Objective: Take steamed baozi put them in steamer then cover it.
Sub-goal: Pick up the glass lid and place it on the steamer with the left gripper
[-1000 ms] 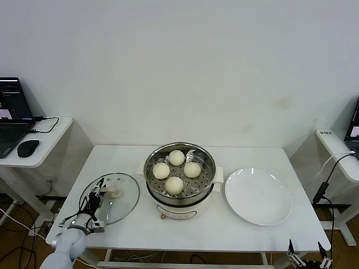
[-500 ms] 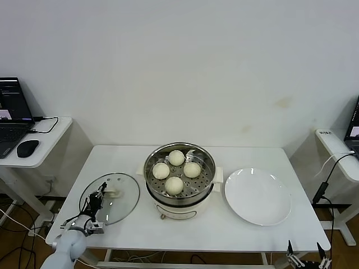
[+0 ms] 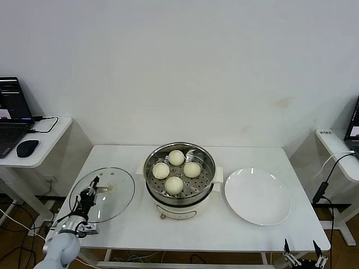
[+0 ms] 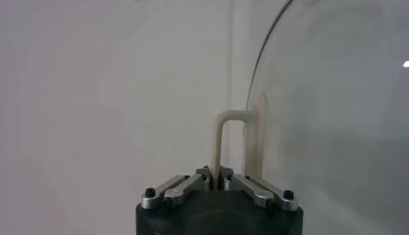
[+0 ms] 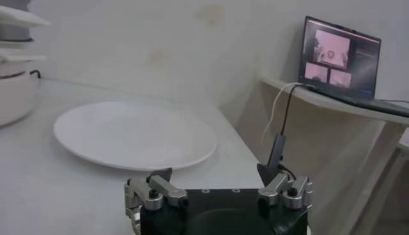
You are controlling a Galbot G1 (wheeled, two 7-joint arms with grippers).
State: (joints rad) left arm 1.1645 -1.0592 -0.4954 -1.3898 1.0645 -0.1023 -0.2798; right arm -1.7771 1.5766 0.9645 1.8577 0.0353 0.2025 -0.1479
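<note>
The steamer point(image 3: 207, 188) stands uncovered at the table's middle on its cream base. Four cream-white baozi point(image 3: 174, 184) lie on its perforated tray. The glass cover point(image 3: 112, 200) is lifted and tilted over the table's left front. My left gripper point(image 3: 88, 195) is shut on the cover's cream bar handle point(image 4: 220, 144), and the glass point(image 4: 332, 115) fills the right part of that wrist view. My right gripper point(image 3: 300, 254) is open and empty, low off the table's front right edge; it shows in the right wrist view point(image 5: 215, 173).
A flat white plate point(image 3: 258, 196) lies to the right of the steamer, also in the right wrist view point(image 5: 134, 133). Side desks with laptops stand at the far left point(image 3: 22, 143) and far right point(image 3: 339, 151).
My left gripper has raised the cover off the table and carried it leftward and tilted it up. The right gripper has shifted slightly at the front edge.
</note>
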